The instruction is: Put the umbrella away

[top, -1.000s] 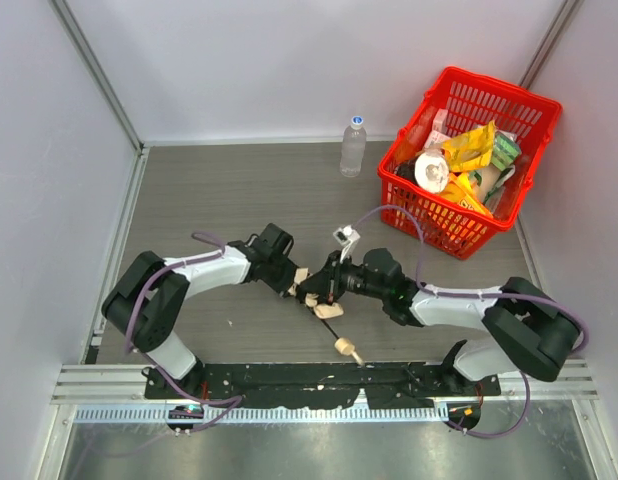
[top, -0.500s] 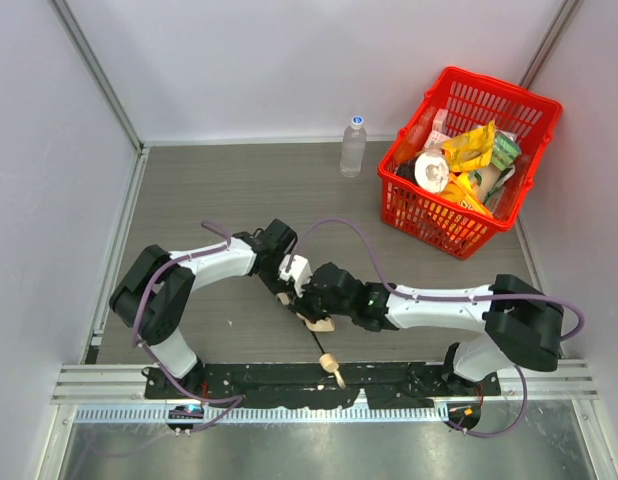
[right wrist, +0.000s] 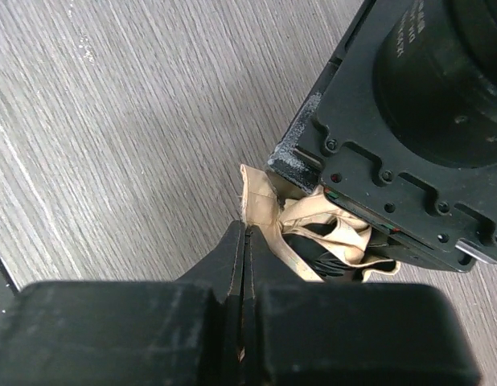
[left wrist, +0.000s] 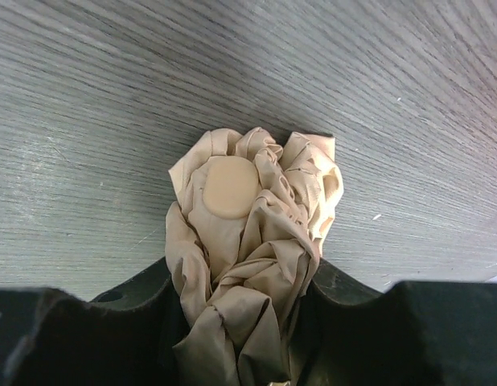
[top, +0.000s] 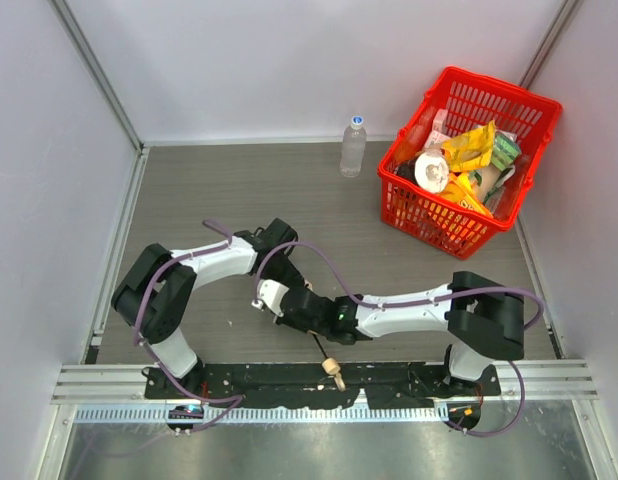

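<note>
The umbrella's (left wrist: 248, 241) cream-beige fabric is bunched in a roll, its round tip cap (left wrist: 228, 186) facing the camera. My left gripper (left wrist: 240, 275) is shut on that roll, one jaw on each side. In the right wrist view my right gripper (right wrist: 246, 229) is shut, with the umbrella's thin fabric strap (right wrist: 262, 207) pinched at its tips beside the left gripper's black body (right wrist: 409, 121). From above, both grippers, left (top: 282, 268) and right (top: 286, 292), meet low on the table and hide the fabric. The black shaft (top: 320, 349) and beige handle (top: 332, 368) stick out toward the near edge.
A red basket (top: 438, 229) full of packets and cups stands at the back right. A clear water bottle (top: 353, 146) is upright to its left. The black mounting rail (top: 289, 385) runs along the near edge, just under the umbrella handle. Grey walls close in both sides.
My right gripper has turned and come down lower, carrying the strap along. The umbrella's handle has shifted slightly left and nearer. The left gripper keeps its hold.
</note>
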Tool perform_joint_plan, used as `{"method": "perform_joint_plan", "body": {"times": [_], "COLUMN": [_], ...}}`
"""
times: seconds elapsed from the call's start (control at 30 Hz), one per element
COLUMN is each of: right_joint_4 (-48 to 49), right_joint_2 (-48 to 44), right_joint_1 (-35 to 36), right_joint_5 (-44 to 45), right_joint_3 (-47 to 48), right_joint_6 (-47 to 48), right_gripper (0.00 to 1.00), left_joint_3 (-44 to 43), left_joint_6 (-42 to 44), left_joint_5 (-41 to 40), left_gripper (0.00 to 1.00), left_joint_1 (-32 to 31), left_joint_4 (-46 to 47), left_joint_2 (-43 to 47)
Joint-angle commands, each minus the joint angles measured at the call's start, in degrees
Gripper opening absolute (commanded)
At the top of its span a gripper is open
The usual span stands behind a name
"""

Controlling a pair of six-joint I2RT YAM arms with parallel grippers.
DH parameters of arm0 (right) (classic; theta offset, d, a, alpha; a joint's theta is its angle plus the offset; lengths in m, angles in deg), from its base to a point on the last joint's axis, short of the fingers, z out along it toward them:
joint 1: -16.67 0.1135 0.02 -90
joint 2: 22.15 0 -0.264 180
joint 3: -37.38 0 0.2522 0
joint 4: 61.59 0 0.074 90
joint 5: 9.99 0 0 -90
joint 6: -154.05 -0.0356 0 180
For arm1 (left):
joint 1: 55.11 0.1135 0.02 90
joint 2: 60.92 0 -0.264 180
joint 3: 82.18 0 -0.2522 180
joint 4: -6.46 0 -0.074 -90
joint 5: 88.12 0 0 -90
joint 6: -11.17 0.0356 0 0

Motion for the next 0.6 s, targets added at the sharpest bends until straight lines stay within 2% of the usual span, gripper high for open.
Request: {"method": "perform_joint_plan", "body": {"times": [0.0,0.13,0.33,0.57], "right_joint_4": [-2.11,-2.37,-8.43,-15.10], "right_joint_2": [3.47,6.28,11.82,13.58], "right_joint_1": [1.50,1.50,1.24,-0.26], "right_joint_5": [4.59,9.70,10.59,13.57], "right_joint_3": [-1.41,-0.28,2.45,3.77], "right_joint_6": [-0.13,-0.47,-5.04,-10.67], "right_gripper": [0.01,0.01,0.01,0.15], "left_joint_3": [3.37,3.81,3.46,2.84], "left_joint_6": [-1.92,-1.74,-1.56,-1.30], "left_joint_5": [-6.23,-6.23,-6.15,-5.97], "left_gripper": [0.00,0.00,0.00,0.00], "left_joint_1": [0.23,0.23,0.14,0.23], "left_joint_4": [-2.77,-2.42,-2.59,-2.51], "left_joint_2": [-4.88,-4.35,-4.52,-5.23]}}
